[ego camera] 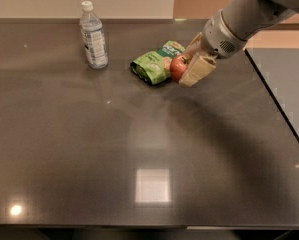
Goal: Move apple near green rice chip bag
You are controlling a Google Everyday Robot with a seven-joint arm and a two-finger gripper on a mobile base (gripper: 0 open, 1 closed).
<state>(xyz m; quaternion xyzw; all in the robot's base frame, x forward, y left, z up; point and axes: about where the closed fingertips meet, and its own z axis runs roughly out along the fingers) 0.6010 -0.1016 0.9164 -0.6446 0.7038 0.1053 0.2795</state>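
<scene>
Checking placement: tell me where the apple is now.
Camera view: the apple is held in the gripper at the far side of the table, just right of the green chip bag; the water bottle stands further left.

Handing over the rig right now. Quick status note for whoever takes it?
Gripper: shut on the apple, at the far side of the table.
Apple: held at the right edge of the green rice chip bag; I can't tell whether it rests on the table.
Done: apple is beside the bag.
Left: probably set it down, release, and retreat without nudging the bag.
Water bottle: upright, left of the bag, apart.
</scene>
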